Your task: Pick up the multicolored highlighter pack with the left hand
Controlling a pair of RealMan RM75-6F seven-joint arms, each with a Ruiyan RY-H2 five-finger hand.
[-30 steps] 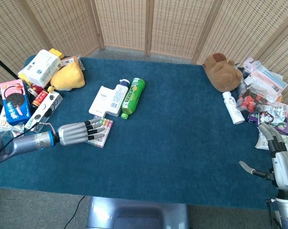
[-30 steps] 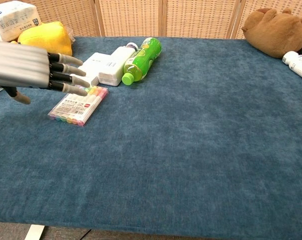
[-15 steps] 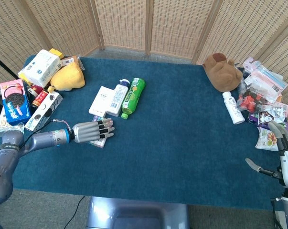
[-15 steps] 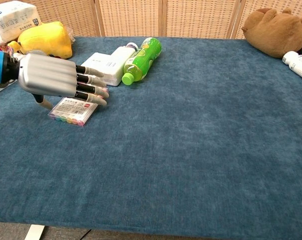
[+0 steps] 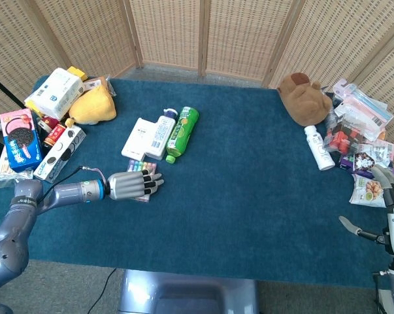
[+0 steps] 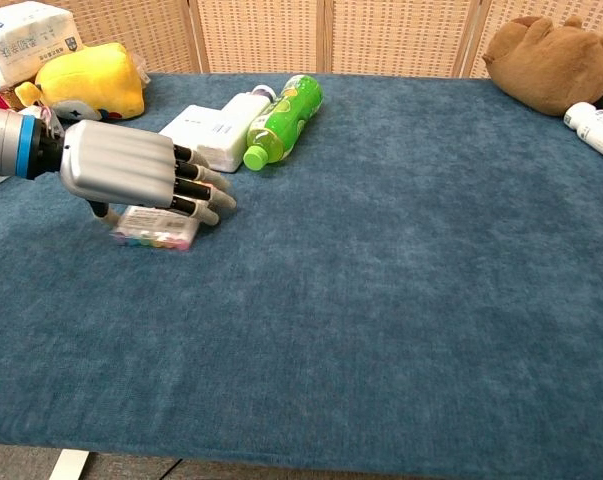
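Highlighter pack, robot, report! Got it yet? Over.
Left hand closing around the multicolored highlighter pack, not lifted. Right hand idle, holding nothing. Green plastic bottle and white box close behind.

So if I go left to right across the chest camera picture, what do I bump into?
Left hand over the highlighter pack → white box → green bottle → brown plush toy.

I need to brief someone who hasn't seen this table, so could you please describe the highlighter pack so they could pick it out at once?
On the blue table, look at its left half, just in front of the white box and the lying green bottle. There the left hand is closing around the highlighter pack. It is the only flat clear sleeve showing a row of pastel caps.
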